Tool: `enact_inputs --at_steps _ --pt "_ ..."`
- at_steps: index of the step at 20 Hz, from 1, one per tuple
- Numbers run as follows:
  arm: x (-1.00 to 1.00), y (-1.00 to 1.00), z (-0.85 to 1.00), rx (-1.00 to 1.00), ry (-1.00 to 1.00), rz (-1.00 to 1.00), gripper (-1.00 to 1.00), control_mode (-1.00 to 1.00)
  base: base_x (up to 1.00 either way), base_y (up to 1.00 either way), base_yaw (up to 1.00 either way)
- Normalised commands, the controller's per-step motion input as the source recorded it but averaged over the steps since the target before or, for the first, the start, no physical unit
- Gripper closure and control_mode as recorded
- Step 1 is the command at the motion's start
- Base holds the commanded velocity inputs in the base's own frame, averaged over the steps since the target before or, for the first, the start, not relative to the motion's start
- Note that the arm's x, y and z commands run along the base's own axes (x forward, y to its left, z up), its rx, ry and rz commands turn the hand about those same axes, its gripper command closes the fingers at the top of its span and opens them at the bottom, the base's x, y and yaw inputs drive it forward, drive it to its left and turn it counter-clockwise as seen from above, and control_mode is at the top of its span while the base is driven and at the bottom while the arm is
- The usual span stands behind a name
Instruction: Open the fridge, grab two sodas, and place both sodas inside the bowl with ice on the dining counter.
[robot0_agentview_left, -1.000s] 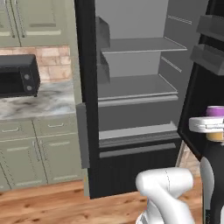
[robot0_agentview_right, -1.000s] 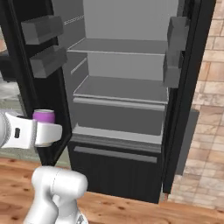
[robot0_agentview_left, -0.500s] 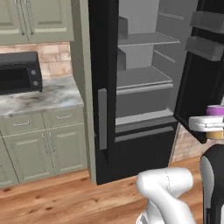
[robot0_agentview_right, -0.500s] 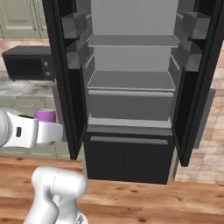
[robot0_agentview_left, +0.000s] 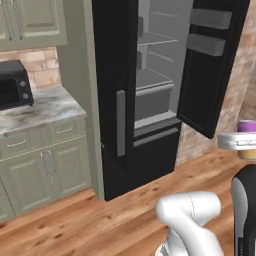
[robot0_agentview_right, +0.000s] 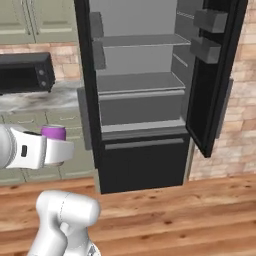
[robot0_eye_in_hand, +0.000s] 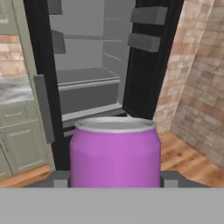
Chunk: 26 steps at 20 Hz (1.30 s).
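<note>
A: The gripper (robot0_eye_in_hand: 114, 177) is pinching the purple soda (robot0_eye_in_hand: 114, 151) upright between its fingers, the open fridge (robot0_eye_in_hand: 87, 65) well ahead.

B: Likely light, rigid and slick; a mid-wall grip seems safest.

Arm raised level; jaws clamping purple soda (robot0_eye_in_hand: 114, 151).

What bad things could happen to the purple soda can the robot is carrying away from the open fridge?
The purple soda can sits between the jaws with its top sticking up above them, so a bump or quick turn might tip it out. The fridge door is hanging wide open near the brick wall; the arm might clip it while swinging past, and cold air may leak out.
</note>
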Motion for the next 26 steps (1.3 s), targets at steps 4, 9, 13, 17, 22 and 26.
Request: enact_inputs --at_steps 4,9,13,17,22,26 --pt "0.00 0.00 0.00 0.00 0.00 0.00 1.00 1.00 -0.54 0.72 -0.42" --pt "0.00 0.00 0.00 0.00 0.00 0.00 1.00 1.00 -0.62 0.72 -0.41" --pt "0.00 0.00 0.00 0.00 0.00 0.00 1.00 1.00 -0.67 0.70 -0.41" --pt "0.00 0.00 0.00 0.00 0.00 0.00 1.00 1.00 -0.80 0.59 -0.39" --pt "0.00 0.00 0.00 0.00 0.00 0.00 1.00 1.00 -0.89 0.53 -0.37" --pt "0.00 0.00 0.00 0.00 0.00 0.00 1.00 1.00 -0.91 0.48 -0.37"
